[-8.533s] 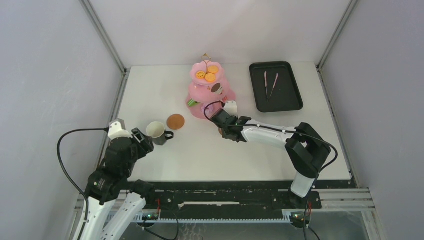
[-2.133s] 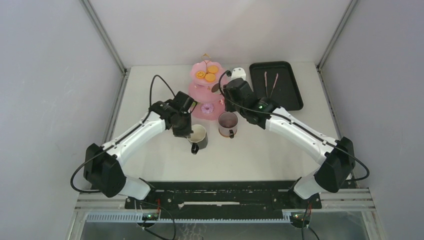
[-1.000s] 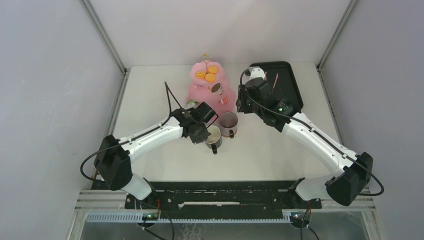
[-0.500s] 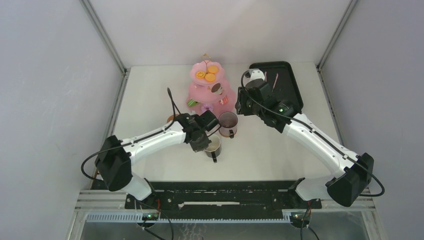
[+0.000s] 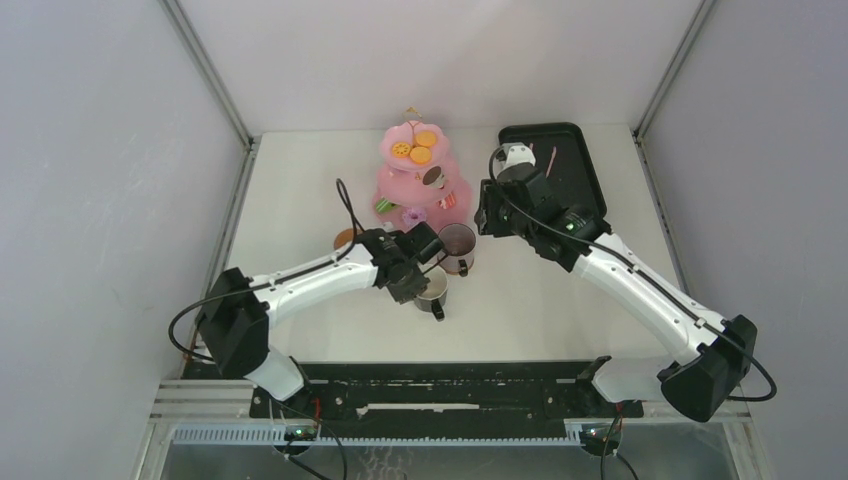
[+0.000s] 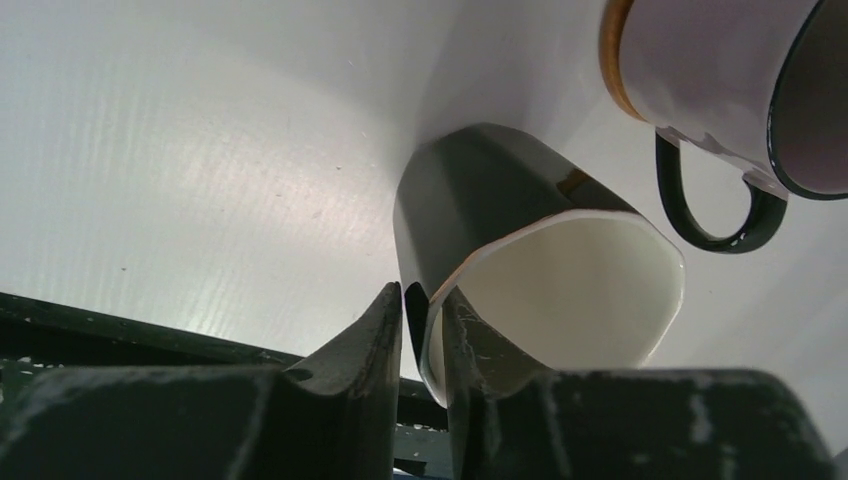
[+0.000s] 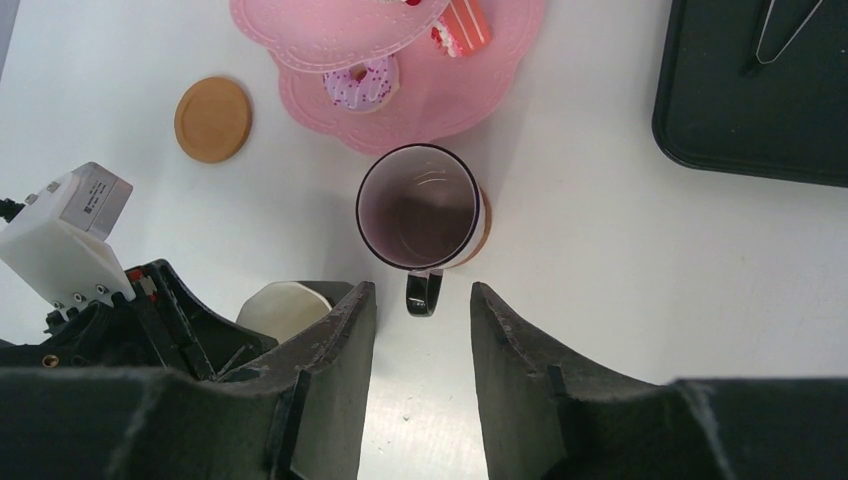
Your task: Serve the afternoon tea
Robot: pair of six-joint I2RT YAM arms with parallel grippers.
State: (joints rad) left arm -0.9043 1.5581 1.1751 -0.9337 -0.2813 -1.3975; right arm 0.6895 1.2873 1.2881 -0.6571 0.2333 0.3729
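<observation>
The pink three-tier cake stand (image 5: 398, 186) with toy pastries stands at the back middle. In front of it a dark mug (image 5: 457, 243) sits on a brown coaster (image 7: 484, 226). A second dark mug with a cream inside (image 5: 433, 290) stands on the bare table just in front of the first. My left gripper (image 5: 413, 280) straddles its rim (image 6: 425, 300), one finger inside and one outside, with a sliver of slack, so it is open. My right gripper (image 5: 487, 215) hovers open and empty, high above the first mug (image 7: 418, 208). The other coaster (image 5: 343, 239) lies bare to the left.
A black tray (image 5: 572, 150) holding thin tongs (image 7: 790, 25) sits at the back right, partly under my right arm. A pink doughnut (image 7: 362, 80) and a red cake slice (image 7: 463, 22) lie on the stand's lower tier. The table's near edge runs in front of the cream mug.
My left gripper brought the cream mug slightly nearer and rightward, then loosened its jaws on the rim. My right arm rose well up.
</observation>
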